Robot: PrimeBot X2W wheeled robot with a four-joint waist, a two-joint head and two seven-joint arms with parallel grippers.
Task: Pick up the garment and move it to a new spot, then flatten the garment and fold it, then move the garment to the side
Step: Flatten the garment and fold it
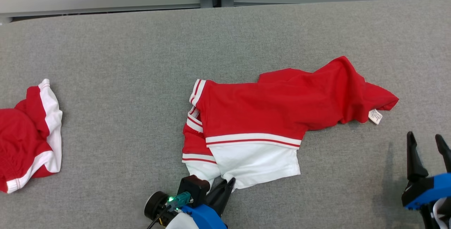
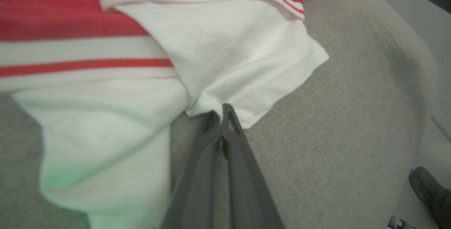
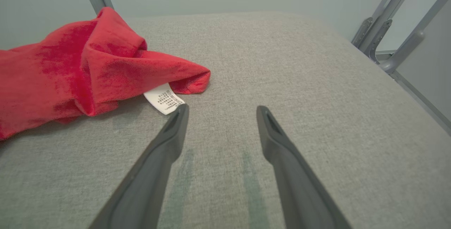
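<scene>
The garment (image 1: pixel 267 112) is a red shirt with white bands, lying crumpled across the middle of the grey table (image 1: pixel 105 53). Its white lower part (image 2: pixel 229 45) points toward me. At the near hem my left gripper (image 1: pixel 225 186) is shut, and the white cloth puckers into its fingertips (image 2: pixel 229 116) in the left wrist view. My right gripper (image 1: pixel 426 141) stands open at the lower right, just off the garment's red end. Nothing lies between its fingers (image 3: pixel 176 123), and the white care label (image 3: pixel 164 98) sits just beyond the left fingertip.
A second red and white garment (image 1: pixel 28 141) lies bunched at the table's left edge. Bare grey surface stretches behind and to the right of the shirt. A dark shoe (image 2: pixel 428 186) shows on the floor beside the table. A metal frame (image 3: pixel 387 35) stands past the far right corner.
</scene>
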